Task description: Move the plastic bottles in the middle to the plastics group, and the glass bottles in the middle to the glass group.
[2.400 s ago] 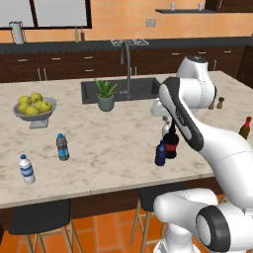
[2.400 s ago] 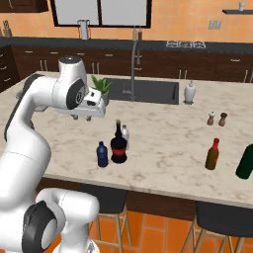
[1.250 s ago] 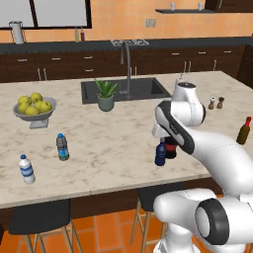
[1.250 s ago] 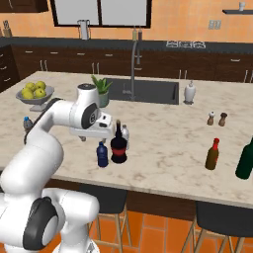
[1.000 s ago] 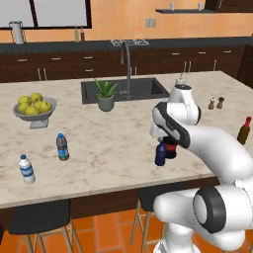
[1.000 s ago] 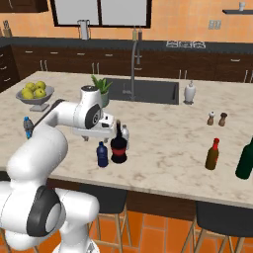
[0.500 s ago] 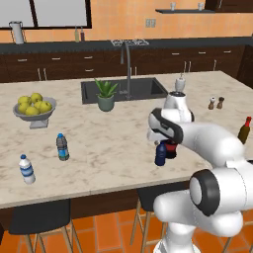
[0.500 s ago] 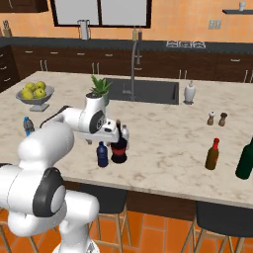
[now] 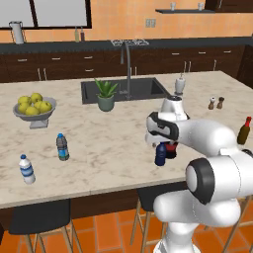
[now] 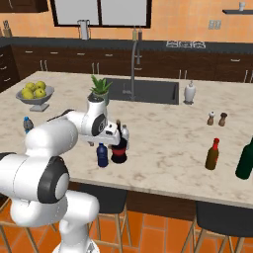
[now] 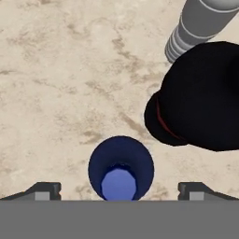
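In the hand view I look straight down on the dark navy plastic bottle [image 11: 121,170], which stands between my two fingertips [image 11: 44,190]. My gripper [image 11: 120,191] is open and hangs just above that bottle [image 9: 160,154] [image 10: 102,156]. The black round glass bottle [image 11: 200,100] [image 10: 118,151] with a red band stands right beside it. Behind that is the clear greyish plastic bottle [image 11: 203,25] [image 10: 125,133]. The two blue-labelled water bottles [image 9: 62,147] [image 9: 26,169] stand far left on the counter. The slim brown red-topped bottle [image 10: 212,154] stands at the right.
A bowl of yellow fruit [image 9: 33,106] sits at the far left, and a potted plant [image 9: 105,94] stands by the sink [image 9: 123,90]. Salt and pepper shakers [image 9: 216,103] and a white jar [image 9: 180,85] are at the back right. A green bottle [image 10: 244,159] stands near the brown one.
The arm has swung down and lowered the open hand over the middle bottles, ending just above the navy one. No bottle has moved.
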